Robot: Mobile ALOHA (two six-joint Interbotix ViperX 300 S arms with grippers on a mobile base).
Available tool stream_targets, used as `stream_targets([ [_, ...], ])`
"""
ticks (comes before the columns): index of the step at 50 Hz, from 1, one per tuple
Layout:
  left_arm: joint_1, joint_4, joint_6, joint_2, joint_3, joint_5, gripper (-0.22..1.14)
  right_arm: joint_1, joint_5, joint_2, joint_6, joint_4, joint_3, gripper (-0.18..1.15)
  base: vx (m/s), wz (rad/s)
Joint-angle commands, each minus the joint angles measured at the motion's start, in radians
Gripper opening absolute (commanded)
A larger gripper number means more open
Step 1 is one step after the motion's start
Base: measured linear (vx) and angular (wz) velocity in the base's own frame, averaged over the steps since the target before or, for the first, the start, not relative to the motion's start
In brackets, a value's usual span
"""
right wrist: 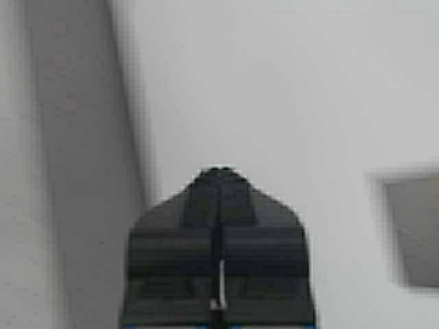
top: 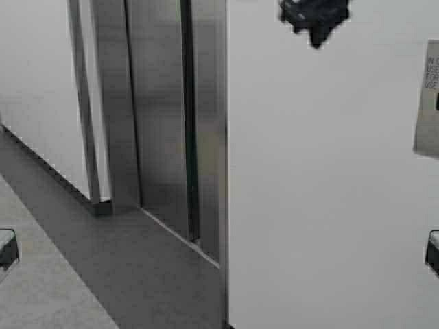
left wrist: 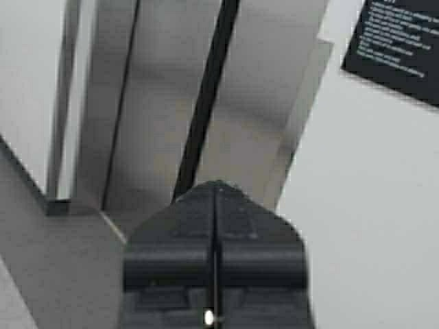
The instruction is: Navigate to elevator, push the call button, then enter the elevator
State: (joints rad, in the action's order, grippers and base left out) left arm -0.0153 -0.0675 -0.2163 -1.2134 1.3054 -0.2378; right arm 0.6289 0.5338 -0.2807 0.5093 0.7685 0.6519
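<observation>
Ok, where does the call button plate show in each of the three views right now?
High view: the call button plate is cut by the right edge, on the white wall.
Left wrist view: not in it; only the elevator doors and a dark sign.
Right wrist view: grey plate beyond the right gripper.
Shared landmark: the white wall.

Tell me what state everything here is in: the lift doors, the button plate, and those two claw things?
elevator: doors slightly open, dark centre gap running unbroken down the middle.
call button: plate on the white wall, right of the doors, untouched; nothing near it.
left end effector: shut, empty, pointing toward the doors.
right end effector: shut, empty, facing the white wall, off the plate.
</observation>
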Motion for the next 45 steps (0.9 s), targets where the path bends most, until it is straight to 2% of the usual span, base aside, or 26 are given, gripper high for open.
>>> stream_targets([
  [1,-0.002,0.003,0.005,0.008,-0.006,-0.005,0.02,0.003,-0.133,-0.060,-0.011,-0.118,0.003,0.06,-0.01,0.08],
  [10,-0.002,0.005,0.006,0.008,-0.002,-0.011,0.02,0.003,-0.383,-0.077,-0.006,-0.178,0.043,0.06,-0.01,0.11],
  [16,-0.002,0.008,0.028,0.008,0.000,-0.011,0.02,0.002,-0.486,-0.077,-0.005,-0.181,0.063,0.06,0.00,0.18],
  [30,-0.002,0.008,0.055,0.009,0.002,-0.011,0.02,-0.032,-0.528,-0.077,-0.029,-0.169,0.091,0.06,0.03,0.31],
  [45,-0.002,0.008,0.066,0.014,0.003,-0.014,0.02,-0.061,-0.586,-0.075,-0.063,-0.167,0.103,0.06,0.08,0.53],
])
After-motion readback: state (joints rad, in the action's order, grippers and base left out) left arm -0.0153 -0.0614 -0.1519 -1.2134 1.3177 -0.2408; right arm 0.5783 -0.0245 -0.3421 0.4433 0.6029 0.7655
